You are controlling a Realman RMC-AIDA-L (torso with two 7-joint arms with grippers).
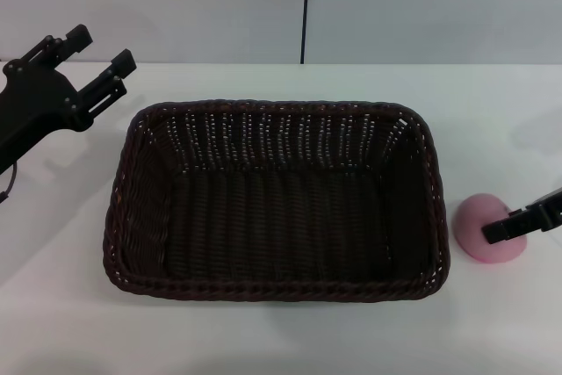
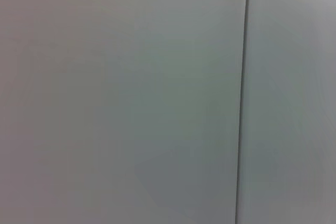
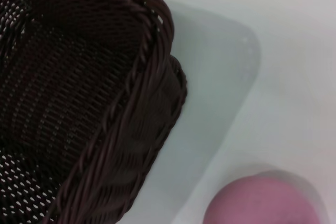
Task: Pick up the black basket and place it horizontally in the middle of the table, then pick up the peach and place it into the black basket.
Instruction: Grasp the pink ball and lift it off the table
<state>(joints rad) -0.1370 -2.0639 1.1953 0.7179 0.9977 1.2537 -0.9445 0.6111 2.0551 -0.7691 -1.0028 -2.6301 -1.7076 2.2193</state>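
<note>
Basket's mid-bench, peach still outside it.
We see the black basket (image 1: pixel 277 204) centered, the peach (image 1: pixel 488 226) near the right edge under our right pincer (image 1: pixel 527 219), grip unclear; left pincer (image 1: pixel 98 52) spread wide, empty, far-left corner.

A pale wall (image 1: pixel 176 6) with a dark vertical seam (image 1: pixel 306 6).

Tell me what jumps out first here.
The large dark woven wicker basket dominates, lying lengthwise and empty in the middle of the plain white table. Just off its right end sits the small round pink peach, outside the basket, with the right pincer right at it. The left pincer hangs open near the basket's far-left corner.
</note>
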